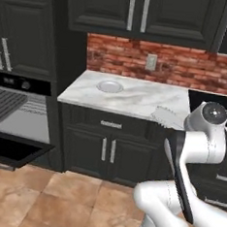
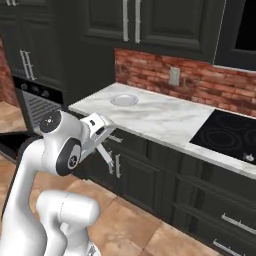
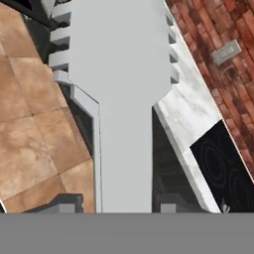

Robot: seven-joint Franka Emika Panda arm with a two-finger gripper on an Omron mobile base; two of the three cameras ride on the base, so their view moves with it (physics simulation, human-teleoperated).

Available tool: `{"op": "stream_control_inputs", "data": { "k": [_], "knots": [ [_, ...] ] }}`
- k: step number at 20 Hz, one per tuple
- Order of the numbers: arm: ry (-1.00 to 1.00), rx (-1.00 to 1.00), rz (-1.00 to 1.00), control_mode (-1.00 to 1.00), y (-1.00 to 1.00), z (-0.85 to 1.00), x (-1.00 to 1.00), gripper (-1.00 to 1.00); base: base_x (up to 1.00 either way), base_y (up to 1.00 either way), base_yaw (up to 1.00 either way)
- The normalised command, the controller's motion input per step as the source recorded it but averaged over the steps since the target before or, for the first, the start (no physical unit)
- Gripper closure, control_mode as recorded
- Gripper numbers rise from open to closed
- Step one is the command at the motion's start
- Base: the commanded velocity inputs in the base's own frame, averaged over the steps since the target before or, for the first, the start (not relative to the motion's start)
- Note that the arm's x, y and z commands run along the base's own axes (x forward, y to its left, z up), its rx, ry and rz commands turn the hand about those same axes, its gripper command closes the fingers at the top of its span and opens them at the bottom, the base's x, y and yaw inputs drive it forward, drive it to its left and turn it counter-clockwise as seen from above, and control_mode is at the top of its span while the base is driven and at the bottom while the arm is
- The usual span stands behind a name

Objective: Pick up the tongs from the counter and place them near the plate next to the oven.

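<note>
In the left base view, the tongs (image 1: 165, 117) are seen held up at the front edge of the marble desk (image 1: 136, 95), their scalloped end showing just left of the arm's white wrist. The gripper itself is hidden behind the wrist here. The pale-grey plate (image 1: 110, 86) is set on the desk's left end, near the brick backsplash (image 1: 187, 66), well apart from the tongs. The wall oven (image 1: 16, 107) is seen at the far left in the dark cabinetry, its door (image 1: 15, 148) dropped open.

In the right base view, the gripper (image 2: 102, 135) is seen low in front of the desk's left corner, closed on the tongs (image 2: 97, 123), whose wide end is hidden behind the arm. The plate (image 2: 123, 99) lies beyond on the marble (image 2: 165, 117); a black cooktop (image 2: 227, 132) is set to the right.

In the hand view, the tongs (image 3: 116, 74) are shown clamped between the fingertips (image 3: 64, 208), their toothed head stretched forward over the tiled floor (image 3: 30, 124) and the desk edge (image 3: 191, 109).
</note>
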Motion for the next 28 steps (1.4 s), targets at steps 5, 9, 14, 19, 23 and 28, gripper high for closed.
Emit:
{"op": "stream_control_inputs", "data": {
  "k": [5, 9, 14, 19, 23, 28],
  "knots": [
    [0.00, 0.00, 0.00, 1.00, 0.00, 0.00, 0.00, 1.00, 0.68, 0.32, -0.30],
    [0.00, 0.00, 0.00, 1.00, 0.00, 0.00, 0.00, 1.00, 0.73, 0.64, -0.21],
    [0.00, 0.00, 0.00, 1.00, 0.00, 0.00, 0.00, 1.00, 0.76, 0.63, -0.19],
    [0.00, 0.00, 0.00, 1.00, 0.00, 0.00, 0.00, 1.00, 0.85, 0.22, -0.17],
    [0.00, 0.00, 0.00, 1.00, 0.00, 0.00, 0.00, 1.00, 0.79, 0.22, -0.18],
    [0.00, 0.00, 0.00, 1.00, 0.00, 0.00, 0.00, 1.00, 0.40, 0.20, -0.20]
  ]
}}
